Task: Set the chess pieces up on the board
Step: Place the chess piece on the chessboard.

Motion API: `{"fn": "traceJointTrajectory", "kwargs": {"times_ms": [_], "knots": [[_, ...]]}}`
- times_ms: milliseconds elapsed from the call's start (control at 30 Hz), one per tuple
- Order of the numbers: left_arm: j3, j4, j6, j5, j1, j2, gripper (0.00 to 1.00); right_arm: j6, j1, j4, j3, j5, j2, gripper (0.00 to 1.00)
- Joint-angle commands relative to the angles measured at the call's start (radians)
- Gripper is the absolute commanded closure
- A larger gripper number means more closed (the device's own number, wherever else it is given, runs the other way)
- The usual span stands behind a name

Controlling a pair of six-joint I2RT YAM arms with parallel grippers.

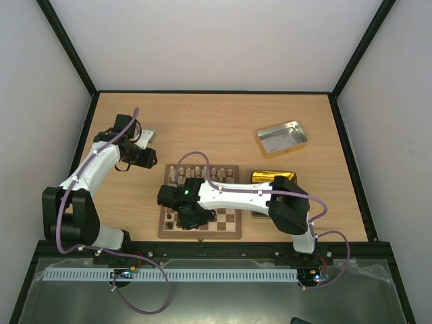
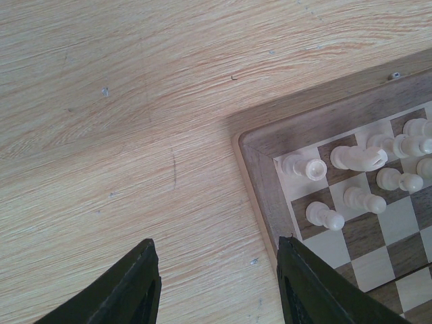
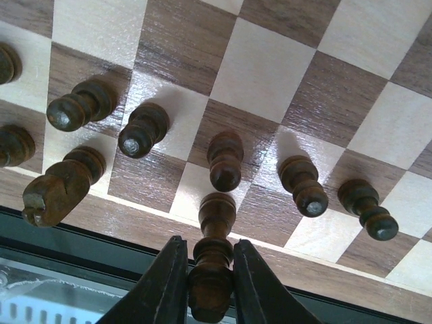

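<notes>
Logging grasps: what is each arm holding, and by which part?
The right fingers clasp a dark brown turned wooden chess piece by its upper end; left fingers hold nothing.

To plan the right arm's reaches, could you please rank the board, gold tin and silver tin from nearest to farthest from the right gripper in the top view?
1. board: directly under the right gripper, which is over its near-left part.
2. gold tin: just right of the board.
3. silver tin: farther back, on the right.
</notes>
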Motion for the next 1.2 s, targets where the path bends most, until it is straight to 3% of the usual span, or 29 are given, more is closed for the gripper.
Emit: {"fn": "traceJointTrajectory", "kwargs": {"times_ms": [0, 100, 233, 533, 867, 1167], "knots": [[-0.011, -0.004, 0.006, 0.007, 0.009, -0.013, 0.51, -0.003, -0.003, -0.011, 0.012, 0.004, 0.001, 0.79], [-0.012, -0.005, 0.006, 0.008, 0.009, -0.017, 0.51, -0.004, -0.003, -0.007, 0.013, 0.003, 0.001, 0.72], [-0.014, -0.004, 0.006, 0.008, 0.009, -0.020, 0.51, -0.003, -0.003, -0.002, 0.013, 0.000, 0.000, 0.72], [-0.016, -0.003, 0.006, 0.008, 0.010, -0.028, 0.51, -0.003, 0.001, 0.012, 0.013, -0.015, -0.004, 0.82], [-0.020, -0.003, 0.006, 0.010, 0.010, -0.035, 0.51, -0.001, 0.004, 0.020, 0.009, -0.024, -0.005, 0.84], [-0.019, -0.004, 0.008, 0.015, 0.010, -0.035, 0.51, 0.001, 0.007, 0.020, 0.009, -0.023, -0.006, 0.70]]}}
